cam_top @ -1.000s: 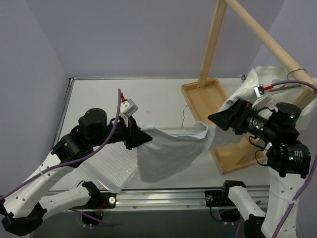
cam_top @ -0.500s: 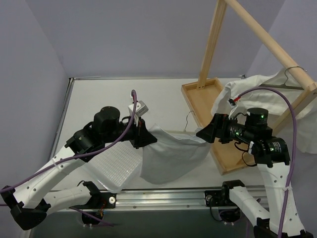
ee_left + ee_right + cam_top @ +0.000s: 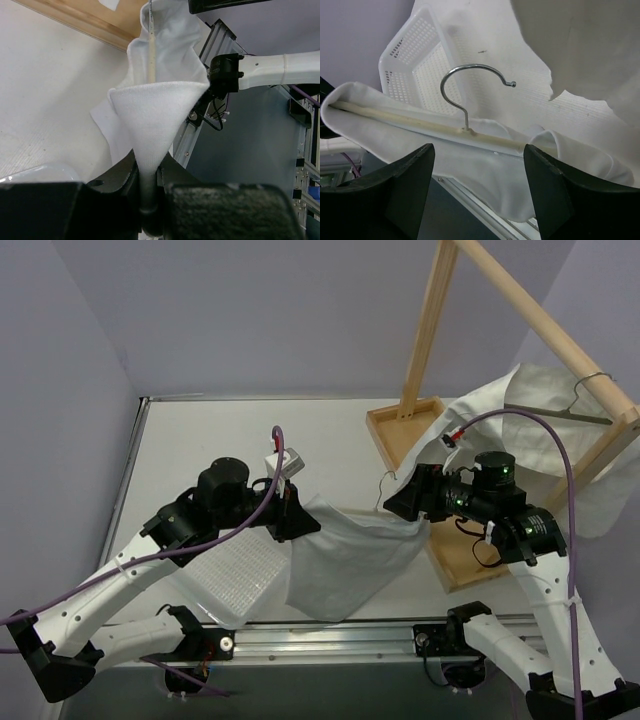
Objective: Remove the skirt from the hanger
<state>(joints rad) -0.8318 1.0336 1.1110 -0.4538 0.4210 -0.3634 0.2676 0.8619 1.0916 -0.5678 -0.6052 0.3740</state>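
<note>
Left gripper [image 3: 147,169] is pinching a corner of the skirt [image 3: 345,555], which hangs mid-air between both arms; right gripper [image 3: 477,155] is spread wide, hanger [image 3: 410,121] still inside the fabric, so most of the job's left

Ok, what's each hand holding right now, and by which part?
The left hand pinches the white skirt at a bunched fold of its edge. The right hand is open in front of the hanger, gripping nothing.
</note>
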